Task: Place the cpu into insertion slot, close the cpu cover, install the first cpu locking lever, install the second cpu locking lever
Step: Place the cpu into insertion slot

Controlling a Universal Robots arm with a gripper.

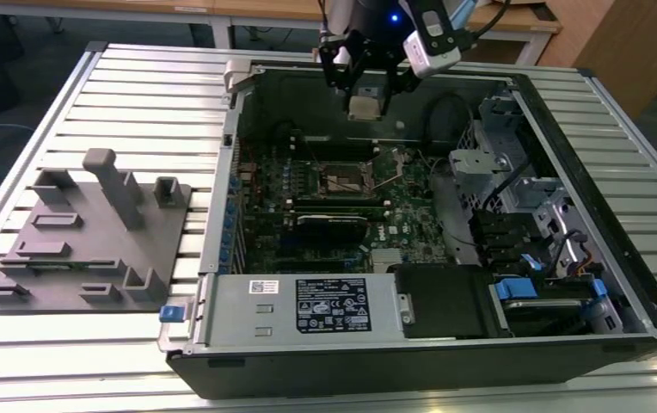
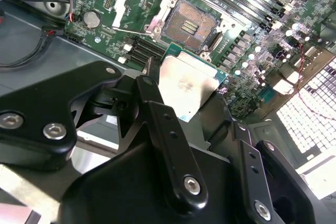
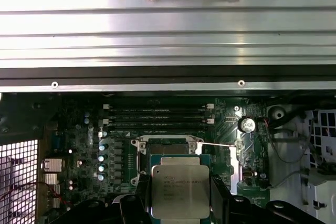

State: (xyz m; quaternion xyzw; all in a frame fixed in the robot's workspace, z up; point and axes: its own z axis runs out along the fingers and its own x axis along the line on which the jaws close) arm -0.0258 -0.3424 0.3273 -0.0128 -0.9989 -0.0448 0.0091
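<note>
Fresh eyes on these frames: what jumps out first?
The gripper hangs over the open computer case, its jaws shut on the cpu. Below it, on the green motherboard, the insertion slot lies uncovered with its dark centre showing. On the exterior view's left, a grey fixture block sits on the slatted table.

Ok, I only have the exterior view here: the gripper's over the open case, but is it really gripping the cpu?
Observer: Yes. In both wrist views the gripper is shut on the cpu, metal top showing.
Operator: Is the socket free?
Observer: The insertion slot shows a bare dark centre in the second wrist view.
Operator: And the cover?
Observer: The cpu cover is flipped open beside the slot.
</note>
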